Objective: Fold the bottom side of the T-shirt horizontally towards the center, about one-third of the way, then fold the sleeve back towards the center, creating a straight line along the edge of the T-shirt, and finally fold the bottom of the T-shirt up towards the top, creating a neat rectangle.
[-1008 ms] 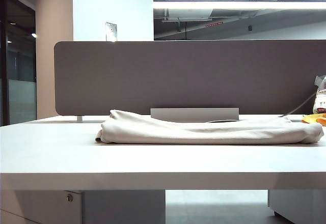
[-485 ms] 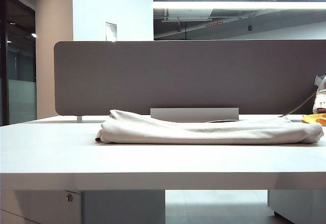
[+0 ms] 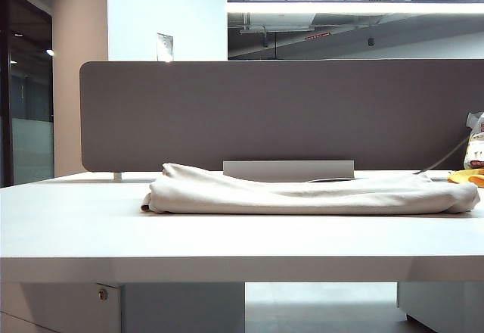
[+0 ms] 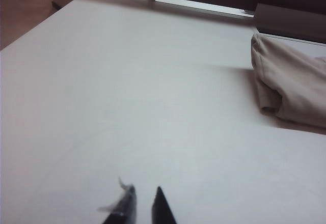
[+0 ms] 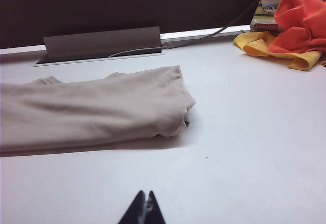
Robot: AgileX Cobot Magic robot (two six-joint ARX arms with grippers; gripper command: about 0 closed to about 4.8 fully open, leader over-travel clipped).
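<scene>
The beige T-shirt point(image 3: 310, 195) lies folded into a long, low bundle across the middle of the white desk point(image 3: 227, 242). Its sleeve and bottom edge are lost in the folds. Neither gripper shows in the exterior view. In the left wrist view my left gripper point(image 4: 143, 196) hovers over bare desk, well short of the T-shirt's rounded end point(image 4: 293, 81); its tips stand a narrow gap apart with nothing between them. In the right wrist view my right gripper point(image 5: 145, 196) is shut and empty, above the desk in front of the T-shirt's other end point(image 5: 91, 107).
A grey partition point(image 3: 280, 113) closes off the back of the desk, with a grey cable box point(image 3: 289, 169) at its foot. Orange and yellow cloths point(image 5: 290, 25) and a packet point(image 5: 275, 5) lie at the back right corner. A cable point(image 5: 204, 36) runs along the back.
</scene>
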